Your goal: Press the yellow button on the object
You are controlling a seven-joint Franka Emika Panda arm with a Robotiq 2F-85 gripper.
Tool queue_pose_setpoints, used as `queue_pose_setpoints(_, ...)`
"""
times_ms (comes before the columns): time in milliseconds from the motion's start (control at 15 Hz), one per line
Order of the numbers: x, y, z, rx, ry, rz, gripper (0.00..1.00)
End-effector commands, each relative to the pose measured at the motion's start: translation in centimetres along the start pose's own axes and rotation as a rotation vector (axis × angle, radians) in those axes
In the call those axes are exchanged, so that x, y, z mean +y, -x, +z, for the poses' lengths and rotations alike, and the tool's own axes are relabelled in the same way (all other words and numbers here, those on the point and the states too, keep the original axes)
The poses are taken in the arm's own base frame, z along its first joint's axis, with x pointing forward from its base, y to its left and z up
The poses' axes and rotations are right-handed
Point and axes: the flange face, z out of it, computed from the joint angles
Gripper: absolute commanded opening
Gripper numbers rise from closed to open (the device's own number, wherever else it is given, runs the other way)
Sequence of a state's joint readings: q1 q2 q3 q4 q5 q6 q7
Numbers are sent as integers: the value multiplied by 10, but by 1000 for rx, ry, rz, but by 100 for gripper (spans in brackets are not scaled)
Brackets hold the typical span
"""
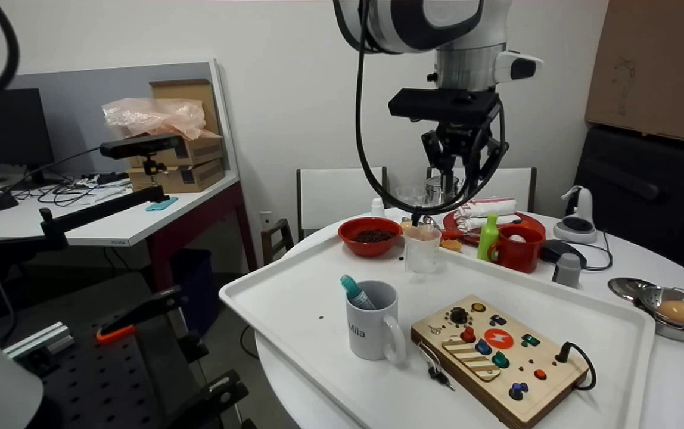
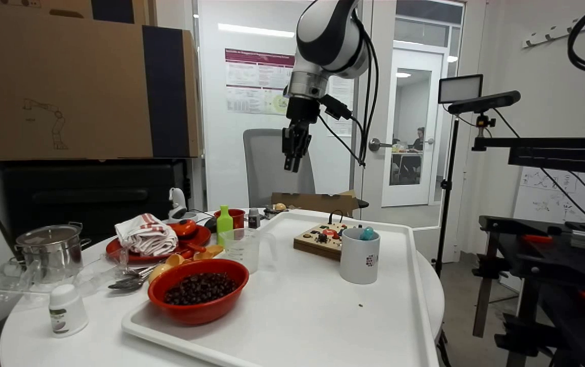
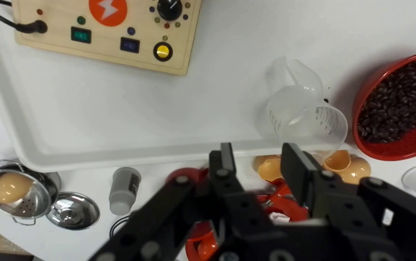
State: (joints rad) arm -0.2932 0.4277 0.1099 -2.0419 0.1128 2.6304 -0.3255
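Observation:
The light-wood board (image 1: 556, 381) lies on the white tray (image 1: 306, 304); it also shows in an exterior view (image 2: 315, 248) and at the top of the wrist view (image 3: 104, 47). The yellow button (image 3: 163, 51) sits in a black ring near the board's corner, and it shows small in an exterior view (image 1: 478, 307). I cannot make it out in the remaining exterior view. My gripper (image 3: 258, 148) is open and empty, with its fingers apart. It hangs high above the table in both exterior views (image 1: 449, 179) (image 2: 291, 165), apart from the board, beyond the tray's edge in the wrist view.
A white mug (image 1: 370, 325) with a teal marker stands beside the board. A clear measuring cup (image 3: 306, 116) and a red bowl of beans (image 3: 396, 105) stand at the tray's edge. A green bottle (image 1: 488, 237), red mug (image 1: 521, 247) and metal strainer (image 1: 675, 325) stand outside it.

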Motion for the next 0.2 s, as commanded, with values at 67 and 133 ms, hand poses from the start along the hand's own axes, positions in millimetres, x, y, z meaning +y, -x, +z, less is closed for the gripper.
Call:
queue_pose_setpoints(67,-1,2,-4,5,2,-5,51)
queue_pose_setpoints(133,-1,2,-4,6,2,-5,51)
